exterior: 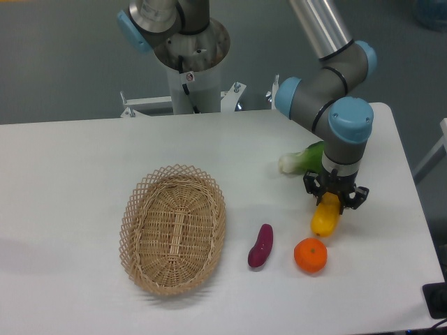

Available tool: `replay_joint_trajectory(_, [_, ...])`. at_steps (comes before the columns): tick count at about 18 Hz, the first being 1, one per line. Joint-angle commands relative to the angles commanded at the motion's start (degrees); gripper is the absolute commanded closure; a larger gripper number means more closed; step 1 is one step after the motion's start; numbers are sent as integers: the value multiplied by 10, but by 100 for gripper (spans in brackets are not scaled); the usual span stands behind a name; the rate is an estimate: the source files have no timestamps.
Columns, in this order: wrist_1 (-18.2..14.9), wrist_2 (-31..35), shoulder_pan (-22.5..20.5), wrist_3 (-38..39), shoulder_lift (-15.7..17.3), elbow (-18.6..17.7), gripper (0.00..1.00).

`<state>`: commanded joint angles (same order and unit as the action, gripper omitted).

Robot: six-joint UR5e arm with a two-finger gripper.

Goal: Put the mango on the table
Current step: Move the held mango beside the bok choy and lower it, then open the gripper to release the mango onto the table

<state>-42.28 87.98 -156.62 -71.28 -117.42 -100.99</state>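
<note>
- While the gripper [332,201] stays out of it, clamped on the mango [324,220], the fruit hangs low over the table [84,174], just above the orange [310,255]
- Placing step; next likely calls for lowering, then opening

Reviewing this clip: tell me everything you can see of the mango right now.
The mango is a smooth, glossy yellow oblong fruit. It hangs tilted, its upper end clamped in the gripper, its lower end pointing down-left toward the table, just above the orange. Whether its tip touches the tabletop cannot be told.
</note>
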Motion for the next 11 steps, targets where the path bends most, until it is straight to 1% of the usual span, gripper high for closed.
replay_joint_trajectory(1, [0,0,0,2,0,1,13])
replay_joint_trajectory(2, [0,0,0,2,0,3,3])
replay_joint_trajectory(3, [0,0,0,4,0,5,0])
replay_joint_trajectory(6, [-2,0,-1,6,6,17,0])
replay_joint_trajectory(8, [-5,3,-1,6,7,43,0])
replay_joint_trajectory(9, [-17,3,-1,6,11,66,0])
replay_joint_trajectory(11, [-60,3,-2,3,18,98,0])
